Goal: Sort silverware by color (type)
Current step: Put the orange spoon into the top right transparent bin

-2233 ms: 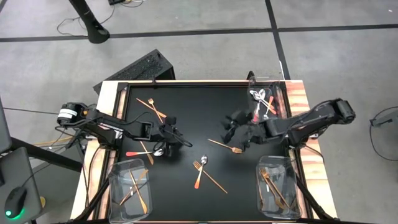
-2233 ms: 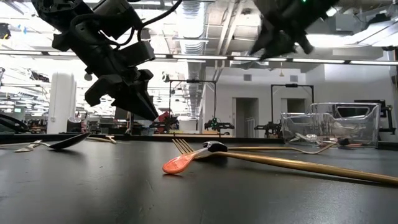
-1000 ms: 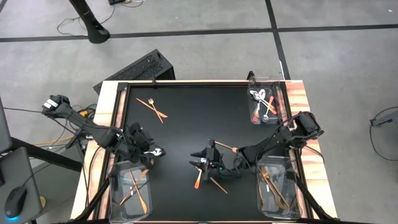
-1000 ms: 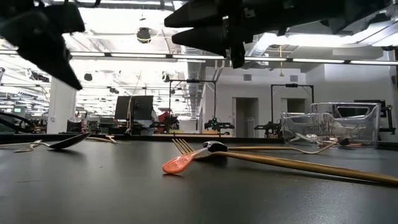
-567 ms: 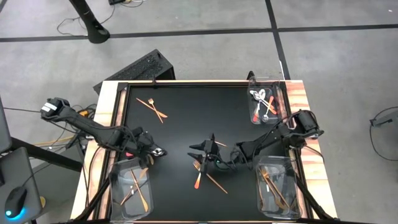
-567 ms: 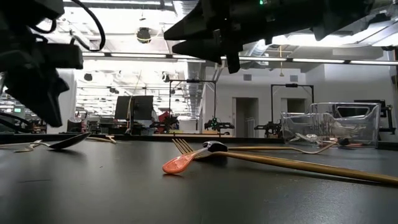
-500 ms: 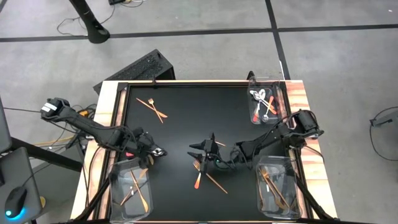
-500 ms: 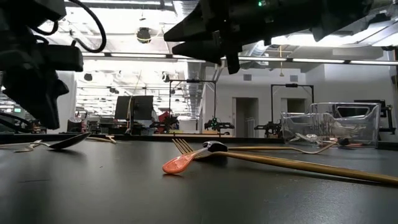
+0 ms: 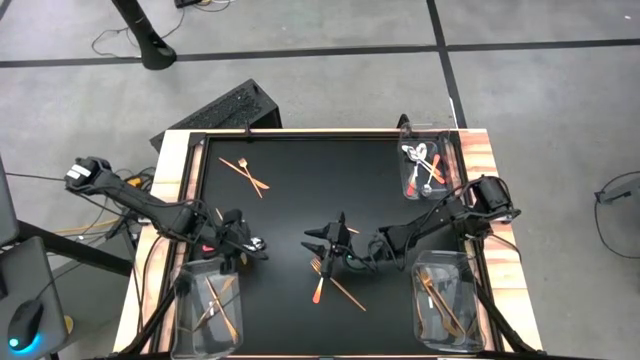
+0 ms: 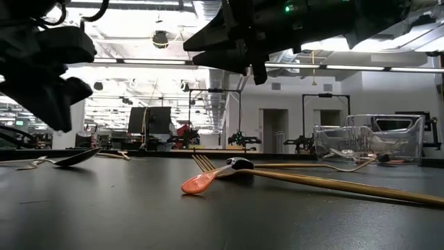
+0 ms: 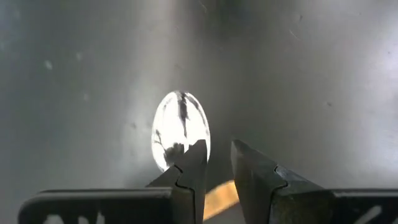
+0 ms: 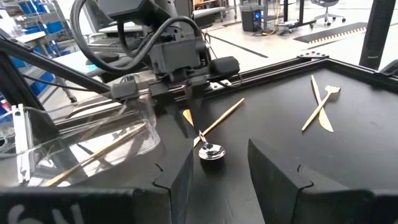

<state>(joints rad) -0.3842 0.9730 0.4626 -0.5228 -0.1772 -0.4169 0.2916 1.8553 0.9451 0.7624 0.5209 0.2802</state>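
Observation:
A spoon with a shiny bowl (image 11: 180,127) and an orange handle (image 11: 217,196) lies flat on the black mat at the left (image 9: 257,243). My left gripper (image 11: 217,158) hangs just above its handle, pointing steeply down, fingers a little apart and holding nothing. A gold stick (image 12: 221,118) lies beside the spoon. Near the middle an orange-handled spoon (image 9: 318,280) lies across a gold fork (image 9: 345,290). My right gripper (image 9: 312,252) hovers open above them, fingers level and pointing at the table's left; the low view shows it (image 10: 191,43) well clear of the mat.
Clear bins stand at the near left (image 9: 190,300) and near right (image 9: 420,300), each holding gold pieces, and at the far right (image 9: 410,185), holding silver ones. Two crossed gold pieces (image 9: 245,172) lie at the far left. The mat's far middle is bare.
My left gripper has moved level toward the near-left bin and a little toward the table's left, and has rolled and tipped over the spoon. My right gripper has moved toward the near edge and the table's left, above the fork. No silverware has moved.

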